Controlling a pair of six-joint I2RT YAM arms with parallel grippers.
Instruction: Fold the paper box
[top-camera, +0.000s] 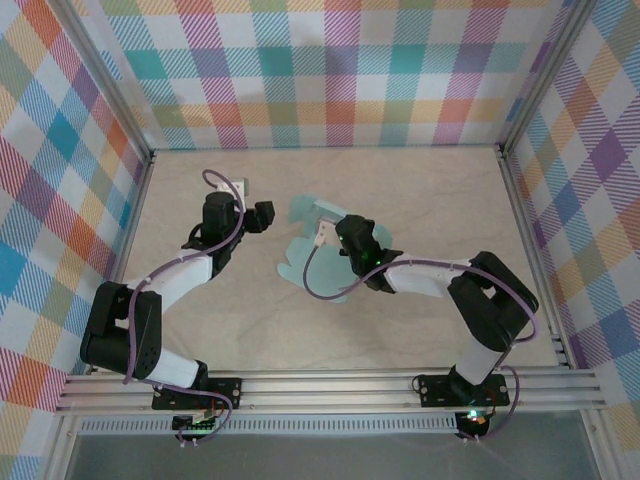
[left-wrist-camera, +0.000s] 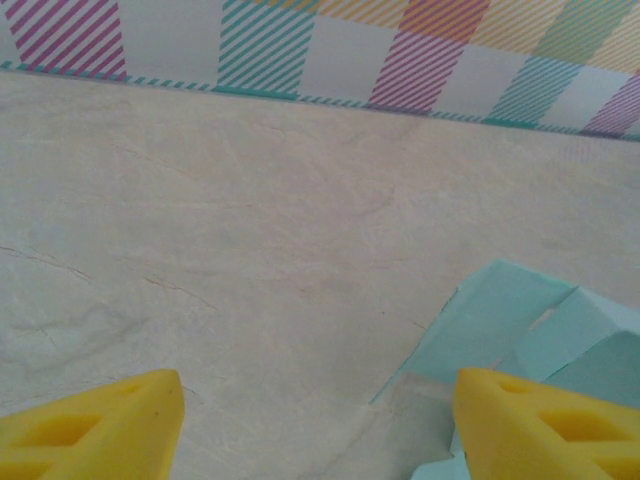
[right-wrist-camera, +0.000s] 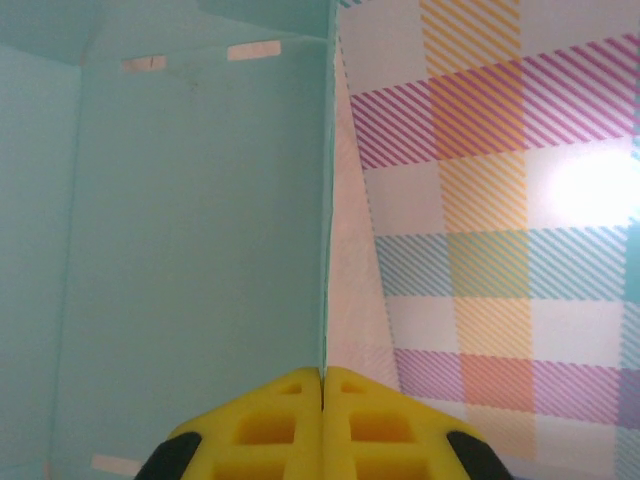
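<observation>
The paper box (top-camera: 305, 255) is a pale mint-teal die-cut sheet, partly folded, lying mid-table between the two arms. My right gripper (top-camera: 345, 235) is over its right part. In the right wrist view its yellow fingers (right-wrist-camera: 322, 385) are shut on the thin edge of an upright panel of the paper box (right-wrist-camera: 200, 250). My left gripper (top-camera: 262, 214) hovers just left of the sheet. It stands open in the left wrist view (left-wrist-camera: 320, 430), with bare table between its fingers. Raised flaps of the paper box (left-wrist-camera: 520, 320) sit beside the right finger (left-wrist-camera: 545, 425).
Plaid walls (top-camera: 330, 70) enclose the beige table (top-camera: 440, 190) at the back and on both sides. Aluminium posts stand at the far corners and rails (top-camera: 330, 385) run along the near edge. Bare tabletop (left-wrist-camera: 250, 220) stretches ahead of the left gripper to the back wall.
</observation>
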